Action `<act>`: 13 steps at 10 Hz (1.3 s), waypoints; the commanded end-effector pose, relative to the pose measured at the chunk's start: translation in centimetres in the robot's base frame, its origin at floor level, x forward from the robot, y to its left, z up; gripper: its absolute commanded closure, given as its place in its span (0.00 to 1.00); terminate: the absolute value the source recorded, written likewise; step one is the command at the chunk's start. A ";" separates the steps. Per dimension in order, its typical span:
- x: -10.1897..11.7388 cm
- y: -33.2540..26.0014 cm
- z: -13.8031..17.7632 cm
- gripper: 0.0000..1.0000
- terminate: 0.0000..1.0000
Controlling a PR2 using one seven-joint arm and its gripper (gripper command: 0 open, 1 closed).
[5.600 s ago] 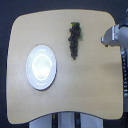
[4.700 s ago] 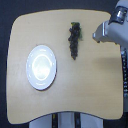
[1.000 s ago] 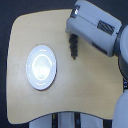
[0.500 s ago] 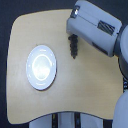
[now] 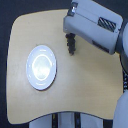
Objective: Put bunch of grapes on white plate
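Observation:
The bunch of grapes [image 5: 72,45] is a dark narrow cluster held by my gripper just above the wooden table, right of the plate in the exterior view. Only its lower part shows. My gripper [image 5: 70,32] sits directly over the upper end of the bunch, at the tip of the large grey arm that reaches in from the exterior view's upper right. The fingers are shut on the grapes. The white plate [image 5: 30,80], round with a raised rim ring, lies empty on the exterior view's left part of the table, about a plate's width from the grapes.
The light wooden table [image 5: 85,90] has rounded corners, and its edges show on all sides. The grey arm [image 5: 95,27] covers the upper right part. A pale robot body part [image 5: 122,107] stands at the exterior view's right edge.
The arm has swung in from the exterior view's right edge to sit over the upper end of the grapes. Over the last second it has barely moved, and the grapes have shifted slightly with it.

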 end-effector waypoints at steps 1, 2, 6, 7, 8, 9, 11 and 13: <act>-1.6 4.2 9.1 1.00 0.00; -2.9 5.7 9.4 1.00 0.00; -8.5 13.0 7.0 1.00 0.00; -9.7 14.8 6.2 1.00 0.00; -10.5 16.5 5.5 1.00 0.00; -10.5 17.4 4.9 1.00 0.00; -10.3 18.6 3.1 1.00 0.00; -10.6 18.8 1.4 1.00 0.00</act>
